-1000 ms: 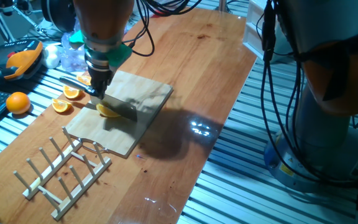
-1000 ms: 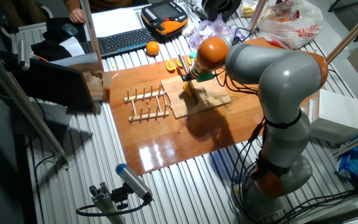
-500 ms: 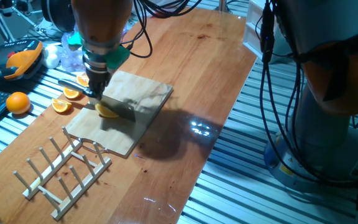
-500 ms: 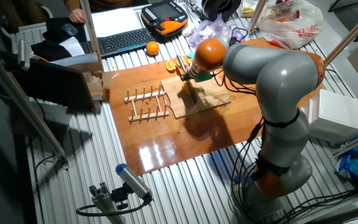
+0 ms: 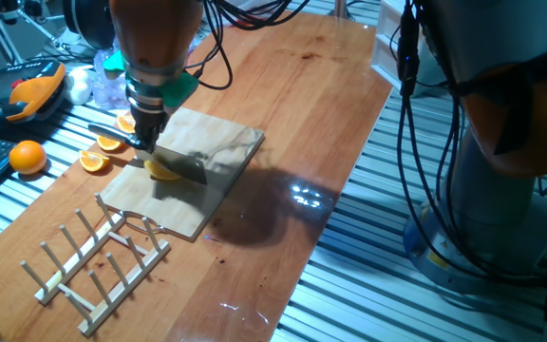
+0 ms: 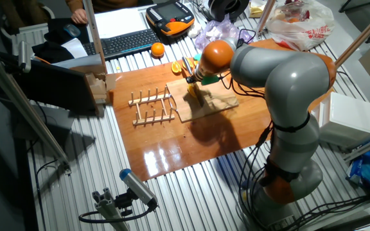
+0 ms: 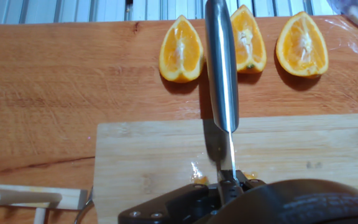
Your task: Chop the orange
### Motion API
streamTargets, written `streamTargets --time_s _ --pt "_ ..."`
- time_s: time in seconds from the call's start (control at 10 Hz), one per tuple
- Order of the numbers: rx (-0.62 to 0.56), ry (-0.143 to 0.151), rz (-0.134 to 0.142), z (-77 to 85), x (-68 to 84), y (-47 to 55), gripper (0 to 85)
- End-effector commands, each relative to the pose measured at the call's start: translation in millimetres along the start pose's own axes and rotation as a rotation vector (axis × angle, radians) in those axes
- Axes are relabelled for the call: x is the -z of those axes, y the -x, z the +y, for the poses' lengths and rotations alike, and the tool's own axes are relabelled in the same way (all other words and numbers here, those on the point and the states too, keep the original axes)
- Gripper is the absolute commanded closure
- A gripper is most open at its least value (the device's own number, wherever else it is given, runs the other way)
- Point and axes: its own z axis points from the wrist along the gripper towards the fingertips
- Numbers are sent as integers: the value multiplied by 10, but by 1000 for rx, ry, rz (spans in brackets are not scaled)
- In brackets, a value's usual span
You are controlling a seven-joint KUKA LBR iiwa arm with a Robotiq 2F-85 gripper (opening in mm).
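A small orange wedge (image 5: 164, 171) lies on the wooden board (image 5: 218, 152), partly under the knife blade (image 5: 184, 167). My gripper (image 5: 146, 140) is shut on the steel knife and stands over the board's left edge. In the hand view the knife's steel handle (image 7: 221, 68) runs away from me past the board's edge. Only a sliver of the wedge (image 7: 197, 180) shows beside the gripper (image 7: 230, 185). In the other fixed view the gripper (image 6: 194, 87) hides the wedge on the board (image 6: 218, 104).
Three other orange wedges (image 5: 94, 161) (image 7: 181, 50) lie on the table just beyond the board. A whole orange (image 5: 27, 156) (image 6: 157, 49) sits on the slatted bench. A wooden dish rack (image 5: 98, 261) (image 6: 151, 107) stands beside the board. A keyboard and a pendant (image 6: 170, 18) are at the back.
My gripper and the knife have shifted slightly to the left over the wedge. The wedge has shifted with them, and the board has stayed put.
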Motion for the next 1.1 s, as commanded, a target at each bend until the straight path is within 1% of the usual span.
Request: streamTargets --time_s 0.0,0.2,0.4,0.7,0.8,1.0 --pt "-2 -1 0 5 16 -7 850" --pt "1 -7 2 6 47 -2 850" --pt "15 -8 25 5 121 -1 850" --pt "30 -13 43 14 247 -7 850" --pt "35 -13 47 18 267 -8 850" --pt "36 -6 48 23 256 -13 850"
